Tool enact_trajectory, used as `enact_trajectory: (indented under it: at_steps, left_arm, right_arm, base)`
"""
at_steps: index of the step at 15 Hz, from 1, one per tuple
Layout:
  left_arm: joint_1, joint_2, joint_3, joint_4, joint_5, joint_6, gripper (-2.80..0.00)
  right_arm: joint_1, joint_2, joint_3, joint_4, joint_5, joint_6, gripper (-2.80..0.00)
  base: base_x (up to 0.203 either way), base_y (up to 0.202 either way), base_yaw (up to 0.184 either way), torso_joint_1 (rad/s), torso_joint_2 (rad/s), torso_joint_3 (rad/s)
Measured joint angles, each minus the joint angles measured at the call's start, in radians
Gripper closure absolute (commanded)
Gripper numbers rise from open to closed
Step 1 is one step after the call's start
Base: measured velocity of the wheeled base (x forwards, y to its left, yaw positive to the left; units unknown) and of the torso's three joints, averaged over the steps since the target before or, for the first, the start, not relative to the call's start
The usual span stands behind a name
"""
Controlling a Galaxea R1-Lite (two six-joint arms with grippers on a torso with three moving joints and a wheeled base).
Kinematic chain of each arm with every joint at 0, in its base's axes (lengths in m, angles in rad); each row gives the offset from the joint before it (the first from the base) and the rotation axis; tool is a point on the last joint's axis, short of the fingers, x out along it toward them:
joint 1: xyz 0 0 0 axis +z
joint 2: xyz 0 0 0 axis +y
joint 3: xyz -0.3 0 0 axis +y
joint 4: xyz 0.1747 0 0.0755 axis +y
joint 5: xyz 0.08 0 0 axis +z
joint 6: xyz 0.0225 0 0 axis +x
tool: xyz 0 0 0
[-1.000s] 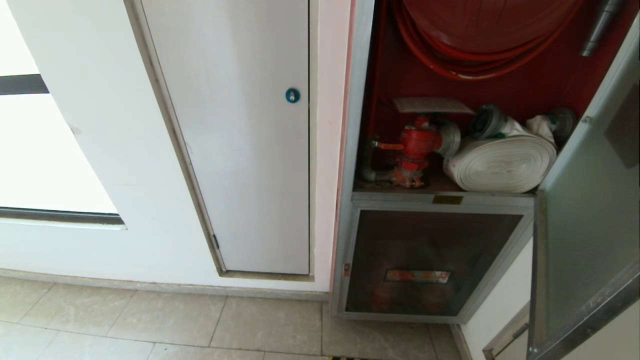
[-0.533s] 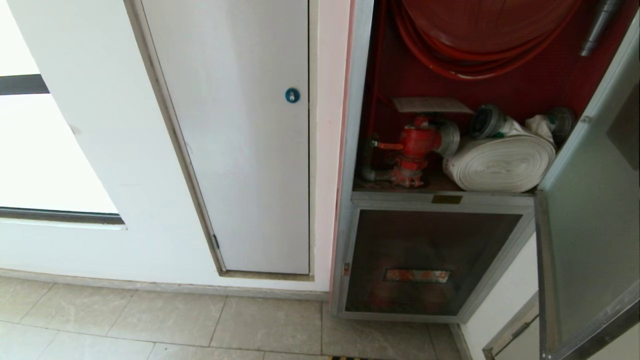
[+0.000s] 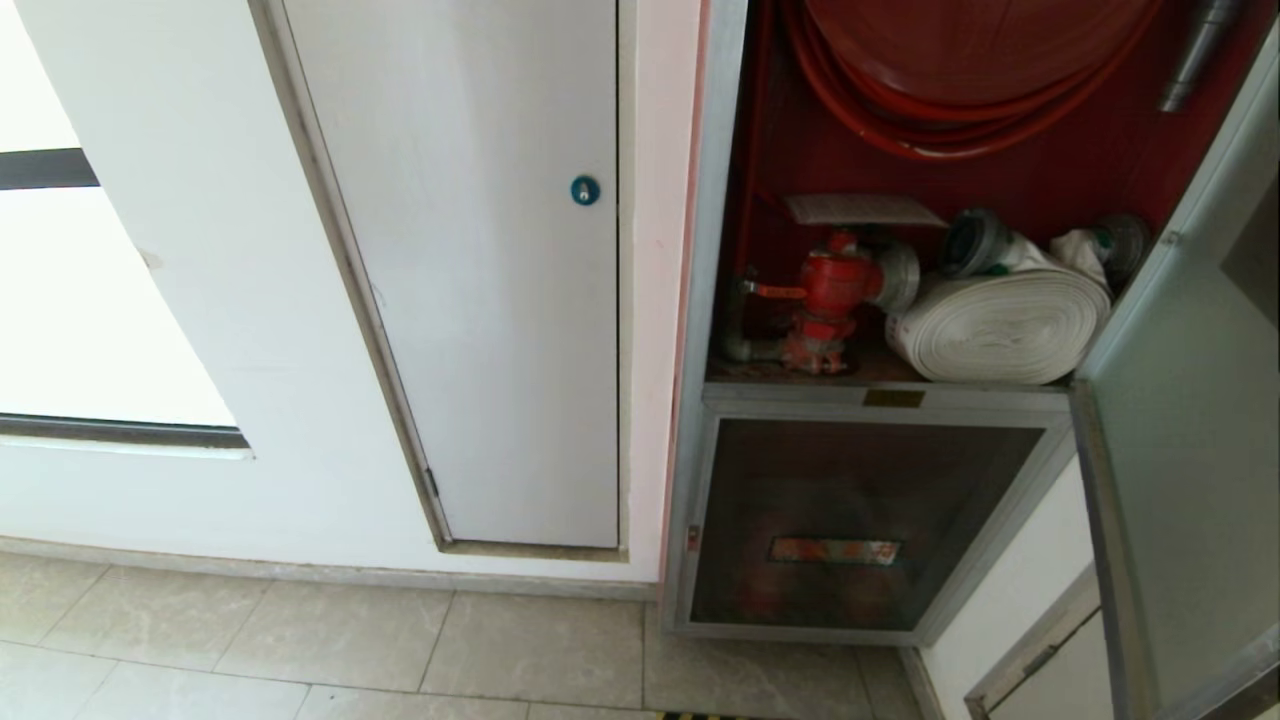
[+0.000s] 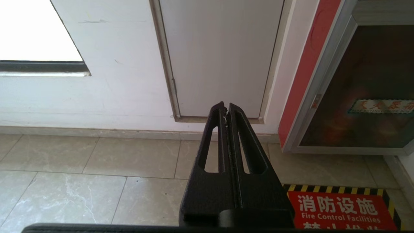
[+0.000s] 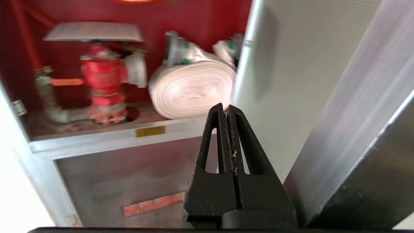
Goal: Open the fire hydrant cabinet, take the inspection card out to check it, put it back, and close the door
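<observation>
So the fire hydrant cabinet (image 3: 900, 200) is standing open on the right, red inside, and the door (image 3: 1190, 450) is swung out toward the near right with its frosted inner face showing. Opening doesn't look done to me; the step in hand is swinging the door wider.

Inside there's the white rolled hose (image 3: 1000, 325) on the right of the shelf and the red valve (image 3: 835, 290) to its left. The inspection card (image 3: 862, 209) lies flat right on top of the valve, untouched.

The right gripper (image 5: 225, 108) is pinched closed with nothing in it, hanging in front of the cabinet's lower edge beside the door. The left gripper (image 4: 225, 107) is also closed and empty, parked low over the floor tiles.

Next move once the door is wide enough, I'd guess: spread the right fingers, go up and in over the valve, and nip the card's near edge without snagging the hose.
</observation>
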Motion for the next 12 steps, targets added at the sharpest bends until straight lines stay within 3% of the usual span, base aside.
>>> enact_trajectory:
  at_steps: [12]
  left_arm:
    - [0.000, 0.000, 0.000, 0.000, 0.000, 0.000, 0.00]
  right_arm:
    - [-0.110, -0.043, -0.008, 0.000, -0.042, -0.003, 0.00]
  base:
    - [0.000, 0.000, 0.000, 0.000, 0.00, 0.000]
